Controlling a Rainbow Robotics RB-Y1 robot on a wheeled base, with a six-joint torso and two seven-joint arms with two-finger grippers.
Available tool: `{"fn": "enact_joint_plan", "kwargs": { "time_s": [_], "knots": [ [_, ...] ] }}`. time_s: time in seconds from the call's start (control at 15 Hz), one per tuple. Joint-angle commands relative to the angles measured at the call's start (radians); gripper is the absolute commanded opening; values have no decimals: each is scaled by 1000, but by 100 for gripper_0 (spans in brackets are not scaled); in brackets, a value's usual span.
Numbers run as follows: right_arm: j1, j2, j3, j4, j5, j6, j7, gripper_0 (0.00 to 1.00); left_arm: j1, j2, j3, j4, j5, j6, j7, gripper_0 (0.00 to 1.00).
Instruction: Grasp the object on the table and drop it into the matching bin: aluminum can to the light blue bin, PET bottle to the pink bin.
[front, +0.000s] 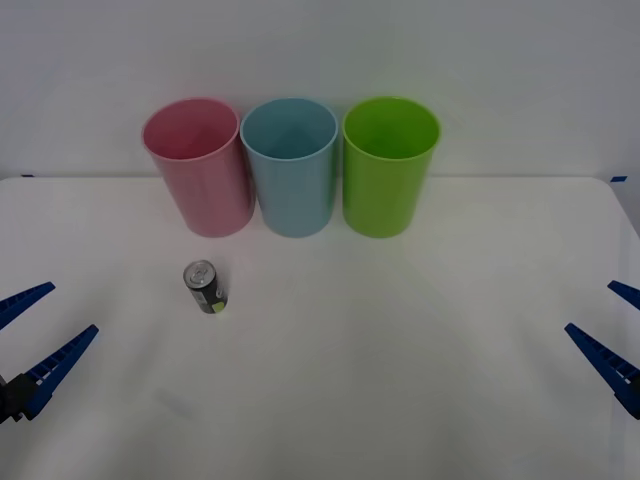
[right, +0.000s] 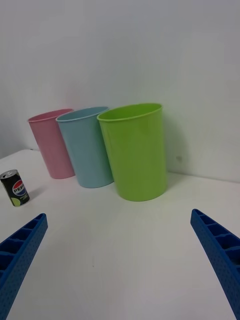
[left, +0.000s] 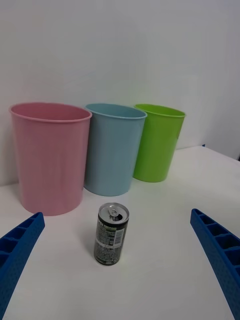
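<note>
Blue ribbed fingers of the left hand hover well above the near left edge of the white tabletop, spread wide with nothing between them, and the small dark can stands upright ahead of that hand and a little toward the middle, well apart from its tips; seen from the left wrist, the can lies almost centred between the two open fingers, its silver top with the pull tab facing up. Beyond the can, along the far edge by the wall, three tubs stand side by side: the pink bin closest behind the can, then the light blue bin, then a lime green tub. Farthest right, the right hand waits at the near right edge, also spread and empty, well away from the can. Nothing has been grasped yet, so the work looks to be at its opening step, the reach. The left hand seems the natural one to use: it would need to go forward until the can is between the fingers, close on its sides without tipping it, lift, and carry it past the pink bin to above the light blue one.
</note>
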Motion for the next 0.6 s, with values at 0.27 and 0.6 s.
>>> {"fn": "enact_joint_plan", "kwargs": {
  "time_s": [0.27, 0.6],
  "knots": [
    [0, 0, 0, 0, 0, 0, 0, 100, 1, -36, 1, -3, 20, 5, -2, 100],
    [0, 0, 0, 0, 0, 0, 0, 100, 11, -30, -10, -8, 26, 14, -9, 100]
  ]
}}
